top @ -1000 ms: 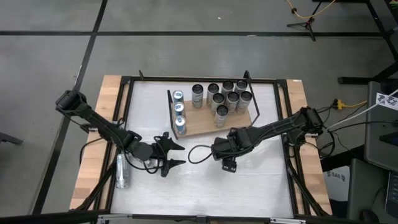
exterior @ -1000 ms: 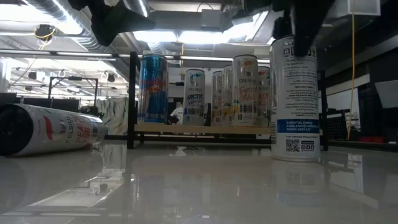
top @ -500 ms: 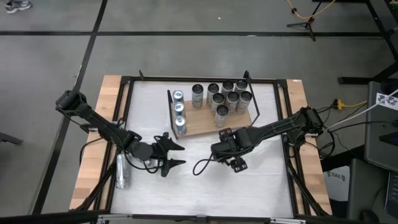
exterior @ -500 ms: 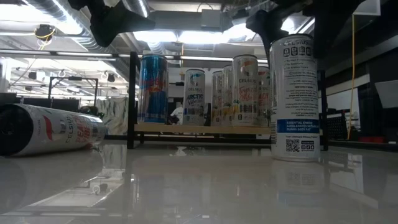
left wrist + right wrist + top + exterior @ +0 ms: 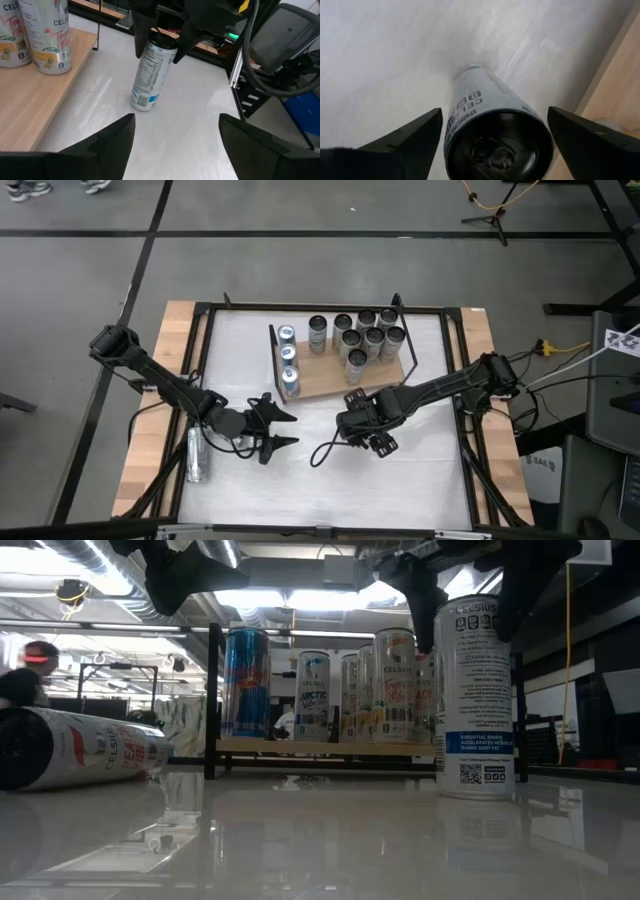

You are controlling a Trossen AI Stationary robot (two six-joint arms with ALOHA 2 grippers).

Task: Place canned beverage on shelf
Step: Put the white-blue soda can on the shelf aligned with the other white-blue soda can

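Note:
A white canned beverage (image 5: 475, 700) stands upright on the white tabletop, just in front of the shelf's right end. My right gripper (image 5: 475, 598) hangs over it, pointing down and open. One finger stands on either side of the can's top (image 5: 495, 145) without touching it. The shelf (image 5: 325, 383) is a light wooden board with black wire ends; several cans (image 5: 360, 335) stand on it. My left gripper (image 5: 287, 429) waits open at the table's left, pointing toward the white can (image 5: 150, 75).
Another can (image 5: 196, 455) lies on its side near the table's left edge, behind my left arm. A row of blue cans (image 5: 288, 362) fills the shelf's left end. Bare board (image 5: 30, 95) shows along the shelf's near side.
My right gripper has rolled about its downward-pointing axis while staying above the white can. Its fingers now stand to the can's left and right in the low view. The can has kept still.

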